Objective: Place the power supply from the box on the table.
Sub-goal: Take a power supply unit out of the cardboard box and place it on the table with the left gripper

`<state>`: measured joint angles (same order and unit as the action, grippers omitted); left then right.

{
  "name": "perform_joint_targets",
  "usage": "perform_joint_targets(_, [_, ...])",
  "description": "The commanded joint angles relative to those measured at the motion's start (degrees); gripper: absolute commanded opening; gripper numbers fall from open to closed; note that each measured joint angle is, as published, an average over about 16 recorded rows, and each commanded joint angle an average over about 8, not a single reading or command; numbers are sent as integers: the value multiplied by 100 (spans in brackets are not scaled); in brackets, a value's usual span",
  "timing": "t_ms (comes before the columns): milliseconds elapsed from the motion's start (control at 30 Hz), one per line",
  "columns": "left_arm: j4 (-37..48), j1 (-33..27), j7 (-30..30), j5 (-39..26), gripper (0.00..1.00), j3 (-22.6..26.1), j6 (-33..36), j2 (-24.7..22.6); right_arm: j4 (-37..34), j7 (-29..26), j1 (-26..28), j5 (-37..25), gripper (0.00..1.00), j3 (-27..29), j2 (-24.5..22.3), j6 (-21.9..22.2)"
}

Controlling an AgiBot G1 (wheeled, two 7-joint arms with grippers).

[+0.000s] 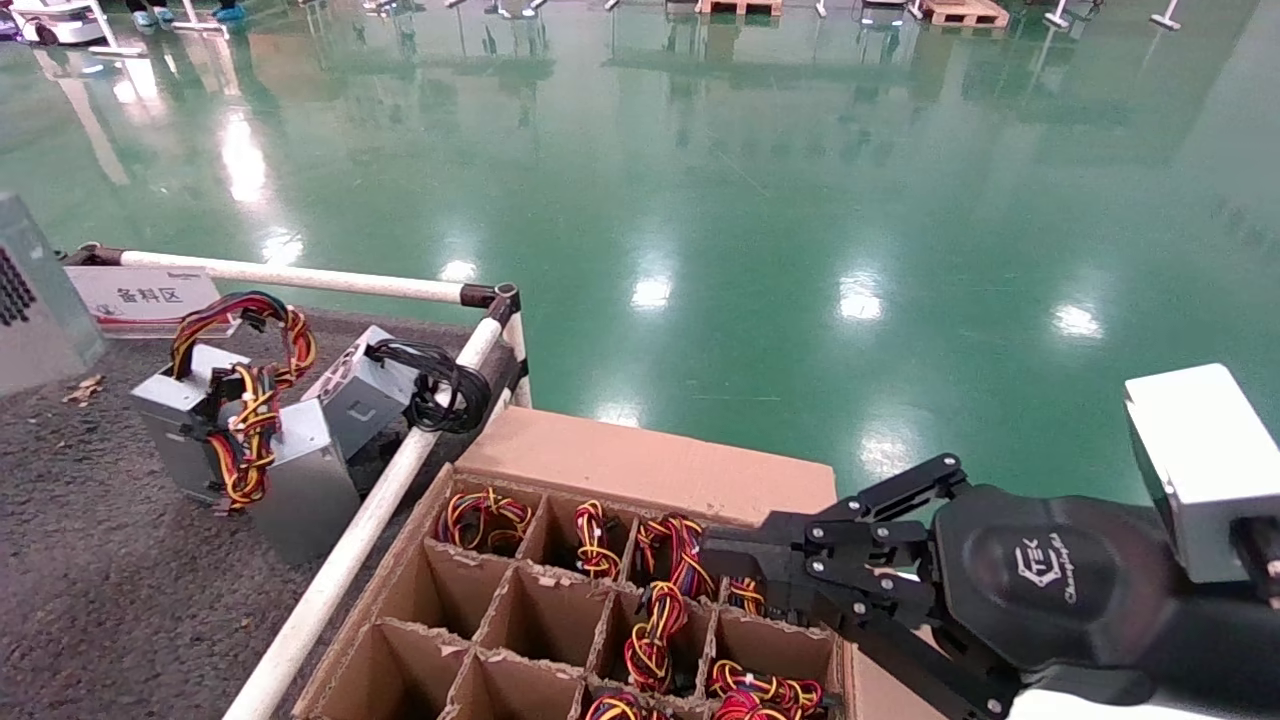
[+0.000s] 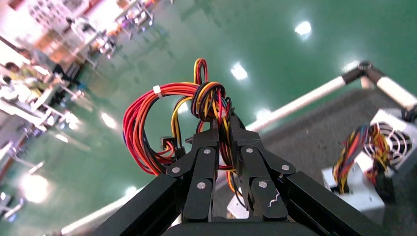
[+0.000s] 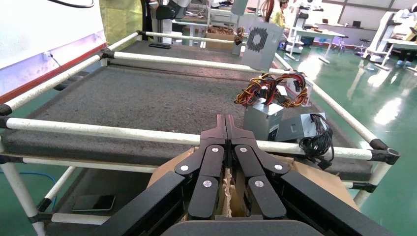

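The power supply (image 2: 145, 123) hangs by its looped red, yellow, orange and black wires from the left gripper (image 2: 223, 120). The gripper's black fingers (image 2: 206, 152) are clenched on the knot of the bundle. The grey body is mostly hidden behind the fingers in the left wrist view. It is up in the air, with the green floor (image 1: 700, 200) behind it and the far right corner of the table (image 1: 100, 560) off to one side. The left arm does not show in the head view.

The right gripper (image 3: 225, 120) reaches in low over the right side of the box (image 1: 640, 465). Its two fingers are pressed flat together and grasp nothing. Just under it the cardboard grid shows. Several cells along the far and right sides hold coloured wire bundles (image 1: 590, 540), while the near left cells look bare.

The box stands just outside the right edge of the table, against the white pipe rail (image 1: 340, 560). On the table, near its far right corner, two grey units with braided wires (image 1: 290, 480) stand touching each other. A third unit with a coiled black cable (image 1: 365, 390) leans beside them, its cable draped at the rail. The held power supply's grey perforated case (image 1: 35, 300) hangs over the table, and a white label card (image 1: 145, 295) lies next to it.
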<state>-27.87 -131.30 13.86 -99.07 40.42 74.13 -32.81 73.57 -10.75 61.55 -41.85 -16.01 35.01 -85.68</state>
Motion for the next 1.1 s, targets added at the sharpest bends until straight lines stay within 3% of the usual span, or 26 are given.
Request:
perform_joint_targets(33, [28, 44, 23, -29, 0, 39, 9, 43, 0, 0, 0, 0, 0, 0, 0, 0])
perform_joint_targets(1100, [282, 1072, -157, 511, 5, 144, 88, -270, 0, 0, 0, 0, 0, 0, 0, 0])
